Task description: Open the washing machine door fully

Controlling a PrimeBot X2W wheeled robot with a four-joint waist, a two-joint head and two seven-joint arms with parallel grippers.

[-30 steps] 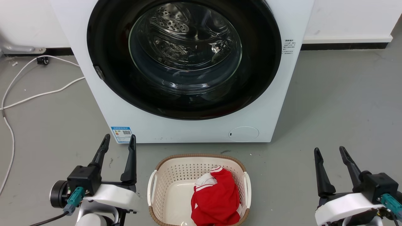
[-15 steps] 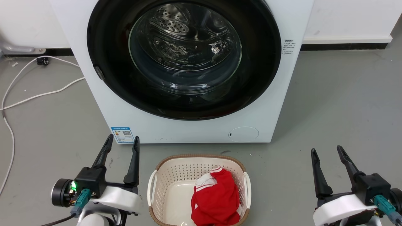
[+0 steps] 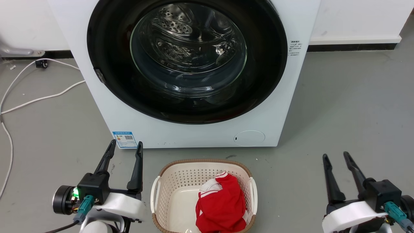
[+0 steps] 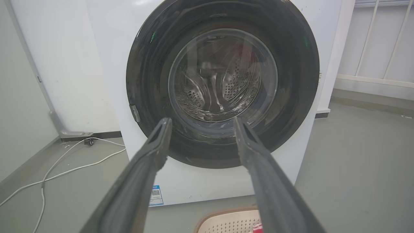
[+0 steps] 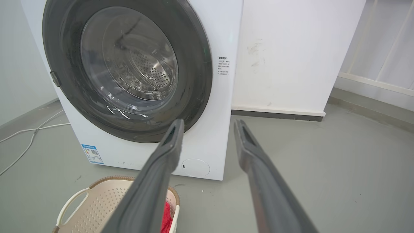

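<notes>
The washing machine door (image 3: pixel 187 58) is shut flat on the front of the white washing machine (image 3: pixel 194 136). The left pincer (image 3: pixel 126 143) and the right pincer (image 3: pixel 335 155) hang low over the floor (image 3: pixel 349 106), fingers spread apart, holding nothing. A basket (image 3: pixel 168 181) sits between them.

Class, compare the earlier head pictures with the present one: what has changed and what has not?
The right gripper narrowed its fingers slightly and a green light came on at the left gripper. Nothing was gripped. The washing machine door stayed shut; the basket stayed put.
</notes>
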